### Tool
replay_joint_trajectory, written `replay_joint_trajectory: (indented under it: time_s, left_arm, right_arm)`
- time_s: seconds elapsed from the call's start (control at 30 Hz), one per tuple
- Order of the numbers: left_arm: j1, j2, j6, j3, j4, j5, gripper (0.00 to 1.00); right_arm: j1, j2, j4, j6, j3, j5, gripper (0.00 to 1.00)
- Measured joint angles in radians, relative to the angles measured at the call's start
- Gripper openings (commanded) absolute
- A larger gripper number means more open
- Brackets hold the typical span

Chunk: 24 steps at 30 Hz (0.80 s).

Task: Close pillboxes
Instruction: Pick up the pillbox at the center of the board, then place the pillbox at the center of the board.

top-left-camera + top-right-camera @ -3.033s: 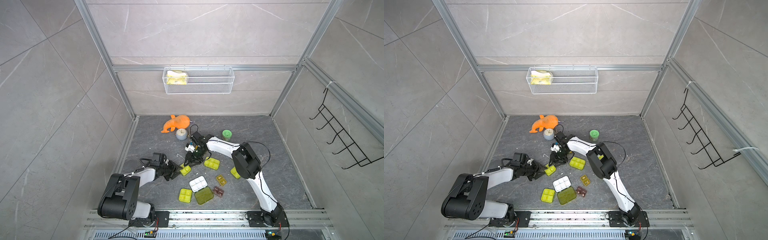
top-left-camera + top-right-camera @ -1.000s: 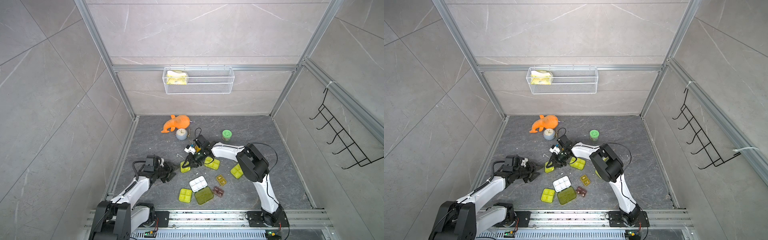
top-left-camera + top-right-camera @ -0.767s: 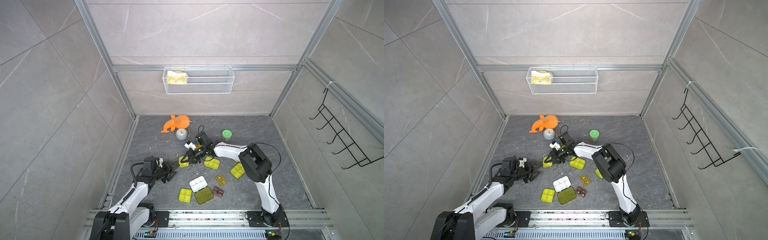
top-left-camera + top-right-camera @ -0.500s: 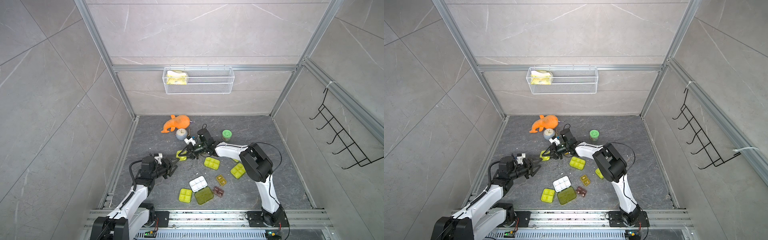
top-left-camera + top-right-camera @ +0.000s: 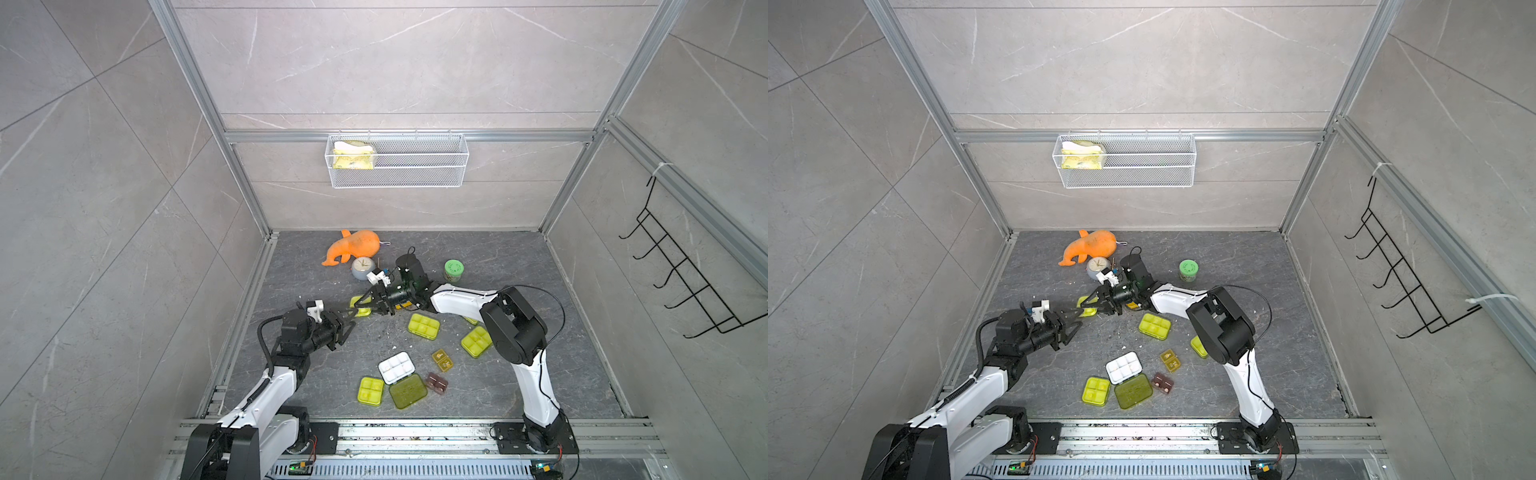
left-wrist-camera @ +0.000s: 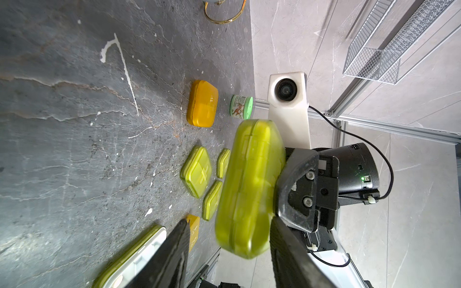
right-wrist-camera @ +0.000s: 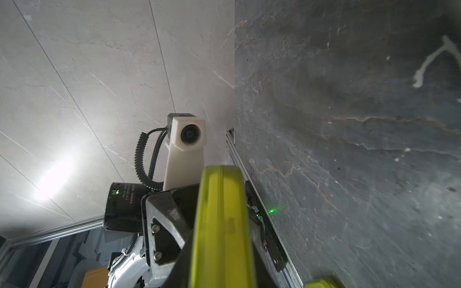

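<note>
while the two arms met over the grey floor (image 5: 519, 270): the right gripper (image 5: 368, 306) was clamped on one yellow-green box, the held pillbox (image 5: 360, 311), clear of the floor.
held pillbox: its lid sat shut on the base; in the right wrist view (image 7: 219, 224) it showed edge-on, seam down the middle, straight ahead of that gripper.
right gripper's hold: it pinched one edge of the box across lid and base.
left gripper (image 5: 348, 322): it pointed at the right gripper with the box between them; its fingers (image 6: 174, 254) stood apart, one on each side of the box's free end. a gap showed beside one finger; contact on the other side could not be told.
orange pillbox (image 6: 202, 103): shut, on the floor below the right gripper's wrist.
shut pillboxes: three yellow-green ones (image 5: 423, 326) (image 5: 476, 341) lay on the floor beside the right arm, behind its gripper.
open pillbox: a white tray (image 5: 397, 368) with its green lid (image 5: 408, 390) flat beside it, well apart from both grippers, toward the arms' bases.
four-cell pillbox (image 5: 370, 390): shut, just beside that lid.
amber pillbox (image 5: 442, 359): small, near the white tray; open or shut could not be told.
jar (image 5: 454, 271): green-lidded, upright, beyond the right gripper's wrist.
clock (image 5: 363, 268): just beyond the right gripper, with an orange toy (image 5: 353, 247) behind it.
</note>
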Motion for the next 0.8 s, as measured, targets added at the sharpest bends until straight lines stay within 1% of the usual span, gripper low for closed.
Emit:
replay_joint_trajectory:
  time_s: [0.1,0.2,0.3,0.5,0.67,0.8]
  left_arm:
    - [0.000,-0.023,0.013,0.008,-0.063,-0.001,0.53]
    - [0.002,-0.078,0.060,0.052,-0.212,-0.010,0.53]
    - [0.010,-0.150,0.109,0.099,-0.341,-0.029,0.54]
    - [0.019,-0.248,0.157,0.120,-0.512,-0.050,0.54]
    - [0.020,-0.290,0.177,0.120,-0.632,-0.056,0.54]
    - [0.020,-0.320,0.189,0.120,-0.712,-0.058,0.54]
  right_arm:
    - [0.000,0.003,-0.217,-0.132,0.066,0.042,0.26]
    - [0.000,0.025,-0.474,-0.297,0.217,0.113,0.26]
    - [-0.001,0.042,-0.623,-0.408,0.321,0.163,0.26]
    - [-0.004,0.172,-0.827,-0.539,0.489,0.226,0.26]
    - [-0.004,0.273,-0.942,-0.595,0.556,0.259,0.26]
    - [-0.004,0.305,-0.986,-0.620,0.580,0.265,0.26]
